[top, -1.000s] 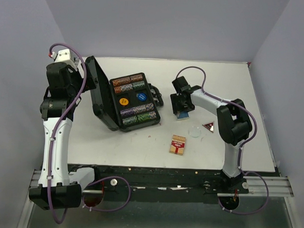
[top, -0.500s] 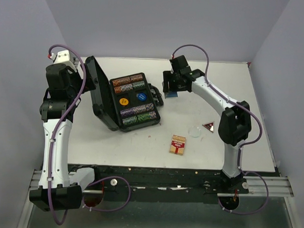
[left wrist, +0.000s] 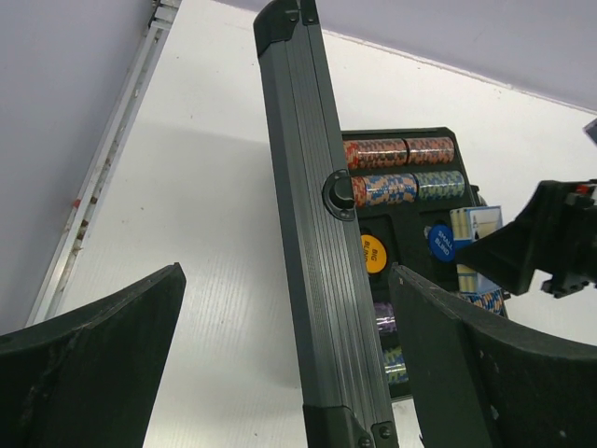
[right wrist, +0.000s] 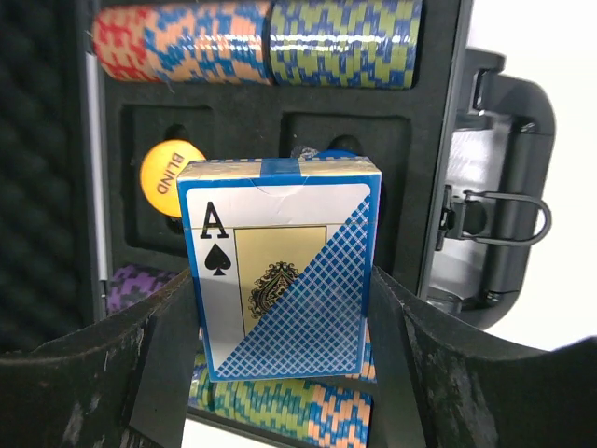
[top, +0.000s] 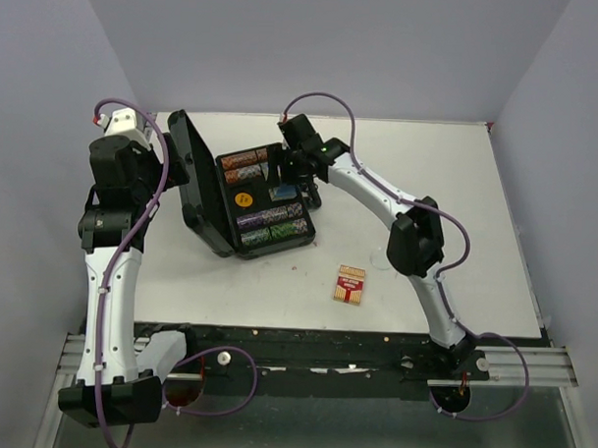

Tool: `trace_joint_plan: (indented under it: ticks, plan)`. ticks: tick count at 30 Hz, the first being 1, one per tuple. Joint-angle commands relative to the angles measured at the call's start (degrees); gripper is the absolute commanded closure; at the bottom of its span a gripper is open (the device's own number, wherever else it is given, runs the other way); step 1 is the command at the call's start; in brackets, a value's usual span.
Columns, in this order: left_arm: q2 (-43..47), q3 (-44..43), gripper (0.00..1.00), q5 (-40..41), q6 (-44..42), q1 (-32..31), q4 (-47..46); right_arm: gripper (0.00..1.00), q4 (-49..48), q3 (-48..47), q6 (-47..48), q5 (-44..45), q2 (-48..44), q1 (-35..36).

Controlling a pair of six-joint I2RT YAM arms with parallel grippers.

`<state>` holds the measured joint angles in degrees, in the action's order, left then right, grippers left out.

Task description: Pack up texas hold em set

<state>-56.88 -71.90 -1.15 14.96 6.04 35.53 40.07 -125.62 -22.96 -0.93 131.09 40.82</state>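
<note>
The black case (top: 228,243) lies open, its lid (top: 190,177) standing up on the left. Rows of multicoloured chips (top: 271,223) fill its tray, with an orange button (top: 244,198) in the middle. My right gripper (top: 289,184) is shut on the blue card deck (right wrist: 284,266) and holds it just above the tray's middle pockets; the blue button (right wrist: 340,152) is mostly hidden behind it. My left gripper (left wrist: 289,373) is open, its fingers either side of the lid's top edge (left wrist: 312,233) without touching it. The red card deck (top: 351,285) lies on the table in front.
The case's handle and metal latch (right wrist: 499,219) are at the tray's right side. The right arm's elbow (top: 413,243) hangs over the table right of the case. Purple walls close in the table on three sides.
My right gripper has carried the blue deck left from the table beside the case to above the tray's middle. The left arm has barely moved.
</note>
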Motion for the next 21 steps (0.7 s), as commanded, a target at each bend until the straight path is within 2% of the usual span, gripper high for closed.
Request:
trace_joint_plan:
  ticks: [1,10,21]
  plan:
    - [2.21,1.67,0.01,-1.14,0.86,0.37,-1.16,0.99,2.64,-4.28,-0.33,0.67,3.03,0.58]
    - [4.41,2.99,0.01,-0.09,0.77,0.37,0.07,0.99,3.26,-8.85,3.45,6.02,7.07,0.75]
    - [4.68,3.43,0.01,1.24,-0.28,0.29,1.21,0.99,4.4,-11.49,4.41,3.92,11.82,0.93]
